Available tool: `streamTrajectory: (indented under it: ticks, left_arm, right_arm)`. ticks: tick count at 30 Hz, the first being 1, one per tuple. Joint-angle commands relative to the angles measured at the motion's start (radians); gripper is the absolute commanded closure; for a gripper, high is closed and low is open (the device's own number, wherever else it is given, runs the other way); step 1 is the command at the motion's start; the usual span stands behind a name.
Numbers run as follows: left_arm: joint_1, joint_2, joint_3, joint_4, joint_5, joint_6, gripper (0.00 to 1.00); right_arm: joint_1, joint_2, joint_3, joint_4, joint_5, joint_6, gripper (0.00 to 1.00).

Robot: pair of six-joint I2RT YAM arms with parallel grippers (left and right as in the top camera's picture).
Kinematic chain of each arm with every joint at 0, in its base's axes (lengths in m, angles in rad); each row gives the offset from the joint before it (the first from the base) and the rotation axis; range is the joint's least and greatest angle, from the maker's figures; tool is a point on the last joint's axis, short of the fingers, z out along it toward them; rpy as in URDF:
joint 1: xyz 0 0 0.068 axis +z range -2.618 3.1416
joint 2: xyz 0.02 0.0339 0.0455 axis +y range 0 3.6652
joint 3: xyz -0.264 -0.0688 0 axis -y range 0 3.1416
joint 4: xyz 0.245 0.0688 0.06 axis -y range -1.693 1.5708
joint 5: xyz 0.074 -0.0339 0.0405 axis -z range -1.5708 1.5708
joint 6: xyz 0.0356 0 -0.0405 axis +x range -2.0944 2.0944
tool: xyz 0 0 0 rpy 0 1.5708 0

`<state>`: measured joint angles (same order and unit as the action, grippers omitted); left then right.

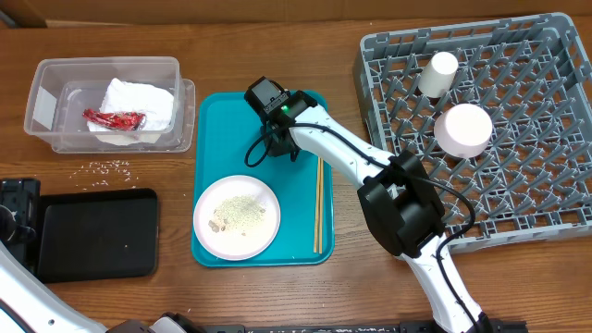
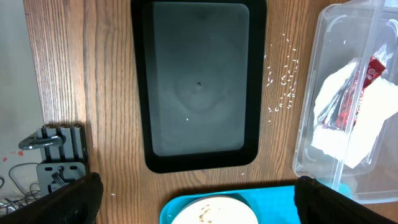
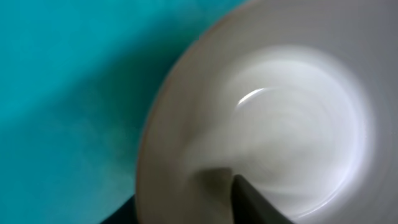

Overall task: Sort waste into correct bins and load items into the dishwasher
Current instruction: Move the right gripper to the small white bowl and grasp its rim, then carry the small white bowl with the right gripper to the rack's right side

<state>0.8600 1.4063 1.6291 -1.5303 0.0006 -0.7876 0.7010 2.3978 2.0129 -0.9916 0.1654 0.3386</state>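
Observation:
My right gripper (image 1: 274, 141) reaches over the teal tray (image 1: 305, 245). In the right wrist view one finger is inside the pale bowl (image 3: 280, 118) and one outside, closed on its rim. The overhead view hides the bowl under the gripper. The pale pink plate (image 1: 237, 216) with rice scraps lies on the teal tray. The cream cup (image 1: 439, 74) and pink bowl (image 1: 464, 128) sit upside down in the grey rack (image 1: 555, 185). The clear tub (image 1: 51, 102) holds the napkin (image 1: 139, 104) and red wrapper (image 1: 116, 118). My left gripper (image 2: 199, 182) is open and empty, high above the black tray (image 2: 199, 87).
Loose rice grains (image 1: 111, 166) lie on the table between the tub and the black tray (image 1: 92, 231). A pair of chopsticks (image 1: 319, 203) lies along the teal tray's right side. My left gripper is at the left edge.

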Motion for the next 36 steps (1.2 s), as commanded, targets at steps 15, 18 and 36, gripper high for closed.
streamTrajectory:
  ticks: [15,18,36]
  left_arm:
    - [0.004,-0.014,0.005,-0.002,0.0,-0.021,0.0]
    - [0.004,-0.014,0.005,-0.002,0.0,-0.021,0.0]
    - [0.004,-0.014,0.005,-0.002,0.0,-0.021,0.0]
  right_arm:
    - [-0.014,-0.002,0.507,-0.367,-0.018,0.032,0.96]
    - [-0.053,-0.002,0.68,-0.509,-0.016,0.032,0.96]
    - [-0.487,-0.492,0.518,-0.703,-0.27,-0.026,0.96]
